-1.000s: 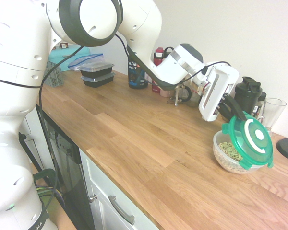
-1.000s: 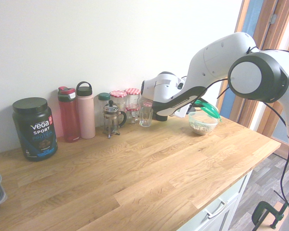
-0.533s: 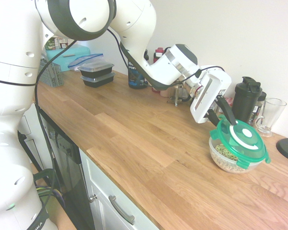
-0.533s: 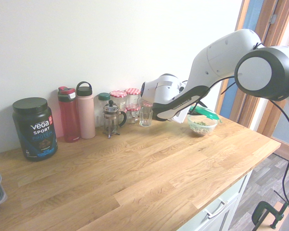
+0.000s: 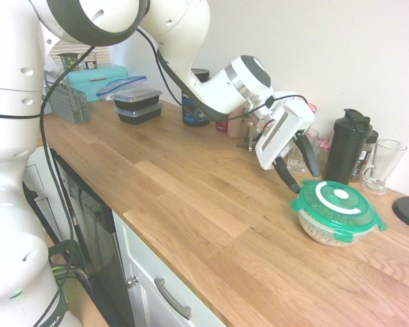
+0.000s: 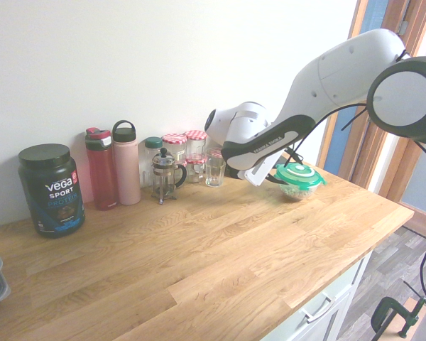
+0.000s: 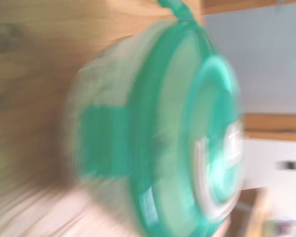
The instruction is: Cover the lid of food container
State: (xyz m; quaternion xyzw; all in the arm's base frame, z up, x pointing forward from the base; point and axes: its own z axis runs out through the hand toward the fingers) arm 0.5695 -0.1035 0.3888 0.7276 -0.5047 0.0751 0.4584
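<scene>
Since the earlier frame, the round translucent green plastic lid with its white ring and centre disc has dropped from a steep tilt to lie nearly level over the mouth of the round clear plastic bowl of cereal rings, while the black fingers have drawn back and spread wide, holding nothing, just beside the lid's edge. The bowl sits on the pale wooden worktop, near the lidded black plastic shaker bottle and the clear glass mug with a handle, and one green clip tab sticks outward from the lid's rim.
</scene>
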